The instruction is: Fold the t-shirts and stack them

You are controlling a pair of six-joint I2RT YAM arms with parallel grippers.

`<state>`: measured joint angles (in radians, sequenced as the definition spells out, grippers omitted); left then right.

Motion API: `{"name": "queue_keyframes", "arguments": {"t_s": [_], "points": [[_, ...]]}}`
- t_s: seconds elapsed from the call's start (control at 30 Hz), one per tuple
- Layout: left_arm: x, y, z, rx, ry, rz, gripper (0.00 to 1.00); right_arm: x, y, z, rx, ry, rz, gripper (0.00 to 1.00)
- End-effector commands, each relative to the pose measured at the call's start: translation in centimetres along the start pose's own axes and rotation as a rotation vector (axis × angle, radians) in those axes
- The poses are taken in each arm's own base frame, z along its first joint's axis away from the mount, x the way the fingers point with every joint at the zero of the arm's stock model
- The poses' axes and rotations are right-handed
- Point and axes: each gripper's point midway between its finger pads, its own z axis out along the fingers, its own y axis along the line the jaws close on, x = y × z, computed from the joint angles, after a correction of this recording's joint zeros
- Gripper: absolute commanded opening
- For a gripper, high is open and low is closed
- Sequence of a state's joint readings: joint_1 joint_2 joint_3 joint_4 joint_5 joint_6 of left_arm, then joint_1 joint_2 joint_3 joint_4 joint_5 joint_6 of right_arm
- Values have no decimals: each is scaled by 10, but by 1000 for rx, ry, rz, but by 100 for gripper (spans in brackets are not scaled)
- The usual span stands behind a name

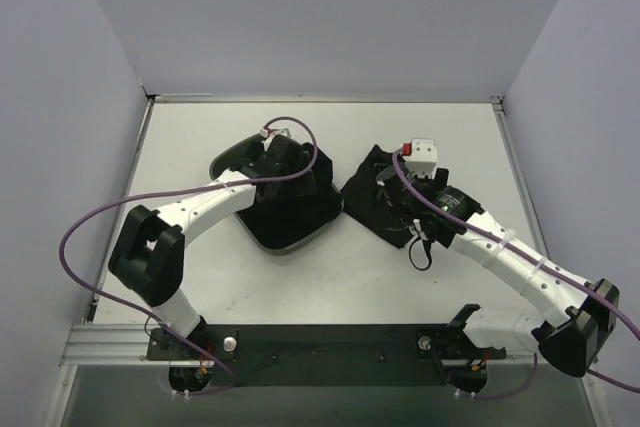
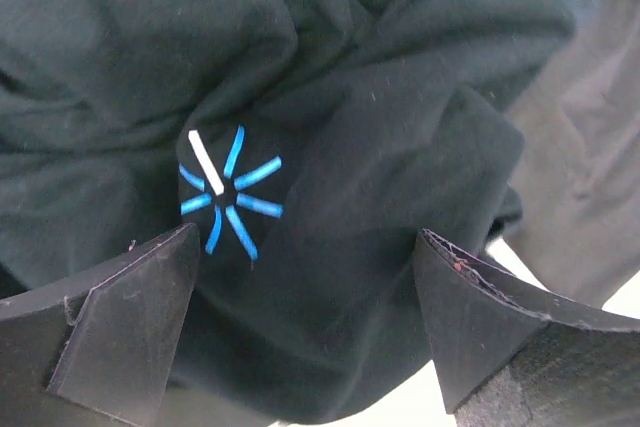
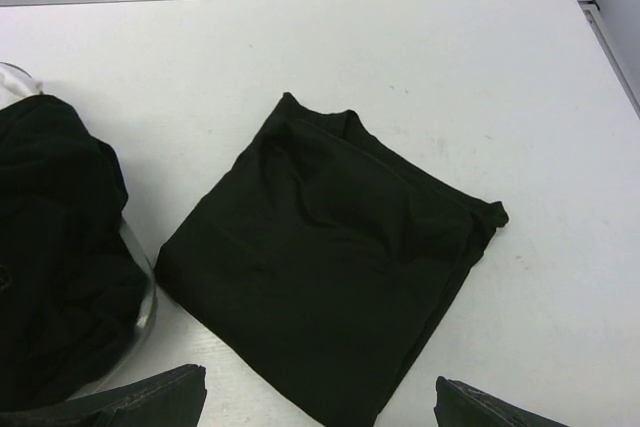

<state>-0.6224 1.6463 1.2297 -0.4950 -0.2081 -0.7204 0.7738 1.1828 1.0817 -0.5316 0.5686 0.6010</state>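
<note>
A crumpled black t-shirt [image 2: 330, 67] with a small blue mark [image 2: 228, 192] fills the left wrist view. It lies in the tray [image 1: 292, 248]. My left gripper [image 2: 308, 247] is open right above it, one finger on each side of a cloth bulge, gripping nothing. A second black t-shirt [image 3: 330, 257] lies folded into a rough square on the white table, right of the tray [image 3: 146, 299]. My right gripper [image 3: 315, 392] hangs open over that shirt's near edge, apart from it. From above, the left gripper [image 1: 297, 179] is over the tray and the right gripper [image 1: 395, 187] over the folded shirt [image 1: 368, 209].
The tray sits left of centre, its right rim close to the folded shirt's left corner. White walls close the table at the back and both sides. Purple cables loop from both arms. Bare white tabletop [image 3: 420, 57] lies behind the folded shirt.
</note>
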Motion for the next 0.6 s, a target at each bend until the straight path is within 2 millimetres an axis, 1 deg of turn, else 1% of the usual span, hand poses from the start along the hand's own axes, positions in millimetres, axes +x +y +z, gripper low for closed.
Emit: {"name": "queue_keyframes", "arguments": {"t_s": [0.0, 0.03, 0.07, 0.1, 0.13, 0.17, 0.2, 0.27, 0.3, 0.37, 0.4, 0.43, 0.47, 0.5, 0.53, 0.57], "points": [[-29, -18, 7, 29, -101, -17, 96, 14, -17, 5, 43, 37, -19, 100], [-30, -14, 10, 6, -112, -24, 88, 16, -18, 5, 47, 41, -20, 100], [-31, -14, 12, 3, -116, -30, 74, 18, -19, 6, 48, 45, -18, 100], [-31, -12, 15, -5, -119, -33, 58, 22, -22, 7, 57, 50, -15, 100], [-34, -11, 15, -21, -126, -36, 24, 24, -23, 8, 60, 54, -16, 100], [-36, -10, 15, -29, -127, -41, 8, 25, -24, 9, 63, 57, -17, 100], [-41, -13, 13, -33, -132, -43, 0, 29, -26, 12, 73, 69, -19, 100], [-49, -16, 8, -28, -151, -37, 0, 32, -26, 16, 78, 82, -22, 100], [-58, -21, 0, -14, -172, -39, 0, 35, -26, 19, 78, 96, -25, 100], [-69, -26, -13, 4, -195, -37, 0, 40, -29, 30, 98, 121, -23, 100], [-74, -29, -24, 13, -202, -31, 0, 42, -30, 33, 107, 127, -22, 100], [-91, -38, -40, 41, -238, -34, 0, 45, -32, 41, 120, 147, -13, 100], [-98, -41, -51, 46, -254, -25, 0, 47, -33, 45, 124, 158, -7, 100], [-104, -41, -67, 50, -264, -16, 0, 51, -32, 51, 126, 177, -7, 100], [-124, -51, -90, 85, -312, -25, 0, 52, -31, 55, 119, 187, 2, 100], [-133, -54, -104, 96, -332, -14, 0, 53, -30, 58, 117, 193, 1, 100]]}}
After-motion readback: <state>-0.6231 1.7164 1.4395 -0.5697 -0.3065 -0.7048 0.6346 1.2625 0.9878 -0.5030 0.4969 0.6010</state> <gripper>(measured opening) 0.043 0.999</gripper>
